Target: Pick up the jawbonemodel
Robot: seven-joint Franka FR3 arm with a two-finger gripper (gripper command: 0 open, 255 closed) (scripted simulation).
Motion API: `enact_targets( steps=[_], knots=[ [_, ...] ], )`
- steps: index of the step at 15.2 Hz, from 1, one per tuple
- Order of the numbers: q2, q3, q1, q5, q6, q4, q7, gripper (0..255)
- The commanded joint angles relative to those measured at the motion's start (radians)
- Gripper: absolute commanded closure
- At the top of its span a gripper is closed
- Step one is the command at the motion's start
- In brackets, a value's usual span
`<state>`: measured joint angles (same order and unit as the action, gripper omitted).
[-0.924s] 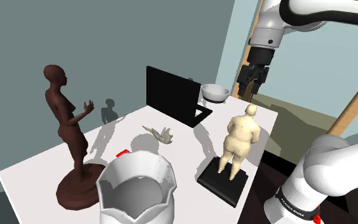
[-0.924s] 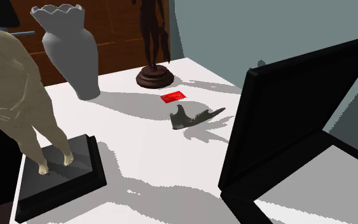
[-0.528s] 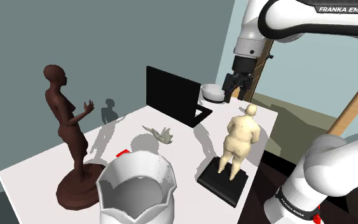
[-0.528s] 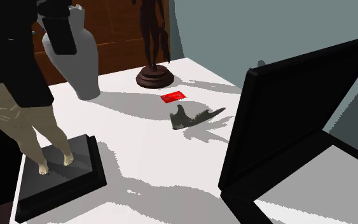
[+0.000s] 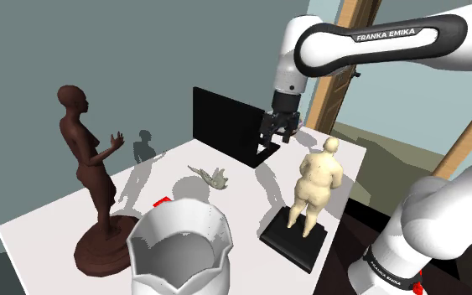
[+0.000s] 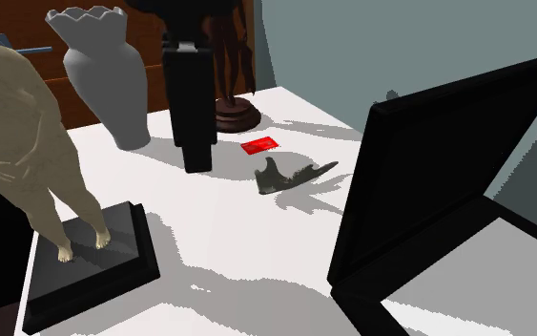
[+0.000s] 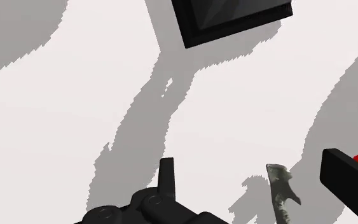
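Observation:
The jawbone model [image 5: 211,175] is a small pale grey curved bone with teeth, lying flat on the white table [image 5: 49,219] in front of the black laptop [image 5: 225,126]. In the second exterior view the jawbone model [image 6: 290,175] lies beside a red card [image 6: 261,145]. My black gripper [image 5: 275,134] hangs in the air above the table between the laptop and the beige figure, well off from the bone toward the shoulder view's right. In the wrist view the gripper [image 7: 250,168] is open with nothing between its fingers [image 7: 166,178], and the jawbone model [image 7: 282,191] lies below them, close to the far finger.
A dark brown figure statue [image 5: 91,168] and a white scalloped vase [image 5: 179,247] stand at the table's near end. A beige figure [image 5: 313,186] on a black plinth [image 5: 293,239] stands by the edge near the stand. The open laptop [image 6: 447,181] rises behind the bone.
The arm has swung toward the shoulder view's left, from the table's far corner to above the table beside the laptop. In the second exterior view the gripper has moved from the left edge toward the bone.

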<state>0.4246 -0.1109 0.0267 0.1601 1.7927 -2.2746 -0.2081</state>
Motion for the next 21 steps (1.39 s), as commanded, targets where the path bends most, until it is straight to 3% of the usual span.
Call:
enact_targets(
  steps=[1, 9, 17, 21],
  knots=[
    [-0.075, -0.019, 0.007, 0.002, 0.056, 0.022, -0.010, 0],
    [-0.358, -0.076, 0.033, -0.023, 0.217, 0.145, -0.055, 0],
    [-0.659, -0.105, 0.076, -0.089, 0.309, 0.351, -0.113, 0],
    [-0.700, -0.104, 0.082, -0.097, 0.348, 0.352, -0.116, 0]
  ],
)
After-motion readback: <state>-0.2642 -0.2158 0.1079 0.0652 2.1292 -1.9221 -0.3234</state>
